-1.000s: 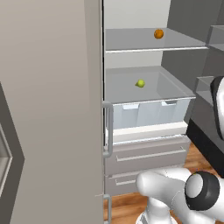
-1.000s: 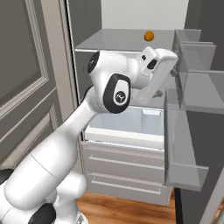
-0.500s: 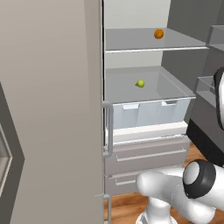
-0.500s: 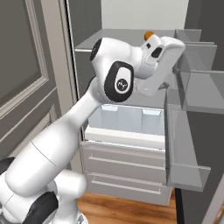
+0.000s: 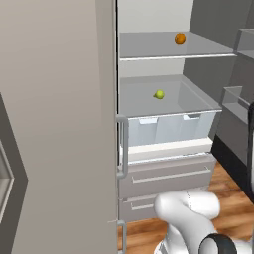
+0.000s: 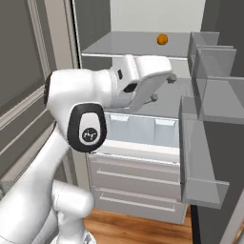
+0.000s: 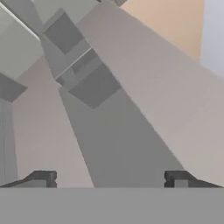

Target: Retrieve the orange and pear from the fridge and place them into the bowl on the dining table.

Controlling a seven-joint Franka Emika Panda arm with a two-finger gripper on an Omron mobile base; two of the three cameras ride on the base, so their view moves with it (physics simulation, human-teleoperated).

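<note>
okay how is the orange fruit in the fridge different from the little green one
The round bright orange fruit sits on the upper grey shelf; the small yellow-green pear lies one shelf lower, above the clear drawers. The orange sits farther right than the pear. Both are similar in size, apart from anything else and untouched.

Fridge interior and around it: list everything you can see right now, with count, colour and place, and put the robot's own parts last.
fridge: one, pale grey-beige, door swung open, interior facing the robot
orange: one, bright orange, on the upper grey shelf toward the back
pear: one, yellow-green, on the lower grey shelf above the clear drawer
clear drawer: one, translucent, below the pear's shelf
grey drawers: two, stacked under the clear drawer
door bins: several, clear grey, on the open door at right
floor: wood, orange-brown, in front of the fridge
arm: one, white with dark joints, raised in front of the shelves
end effector: one, dark fingertips wide apart, holding nothing
</note>
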